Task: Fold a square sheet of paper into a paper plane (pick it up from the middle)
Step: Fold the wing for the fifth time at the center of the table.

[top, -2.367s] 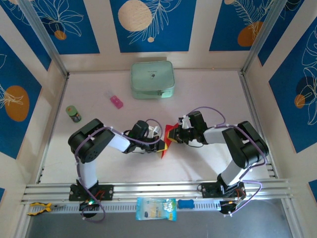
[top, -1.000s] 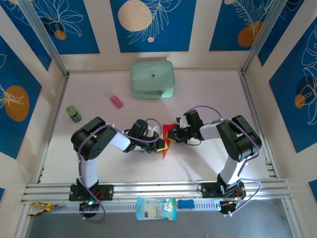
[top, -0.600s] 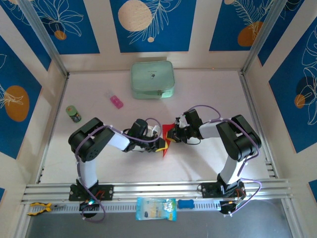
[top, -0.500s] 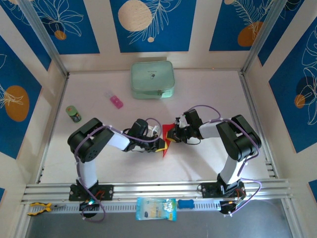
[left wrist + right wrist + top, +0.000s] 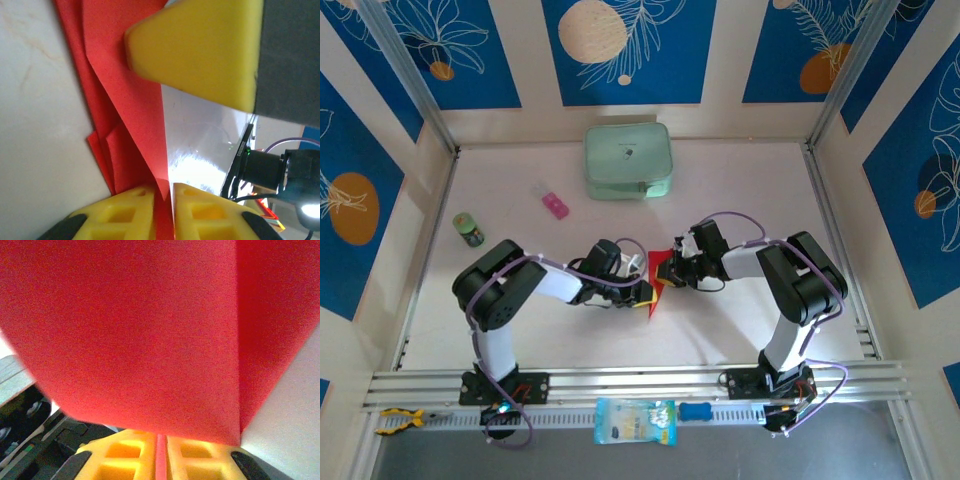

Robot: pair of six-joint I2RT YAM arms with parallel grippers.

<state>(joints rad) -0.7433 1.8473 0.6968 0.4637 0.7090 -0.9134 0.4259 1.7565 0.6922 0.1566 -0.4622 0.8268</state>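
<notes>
At the centre of the table, between the two arms, we hold the part-folded red paper from both sides. The left gripper is pinched on one thin edge, and the right gripper is clamped on the opposite edge. We judge that a crease is being set and the dart shape is unfinished. Next, we should release one side only, hold the layers aligned, and regrip for the following fold.
</notes>
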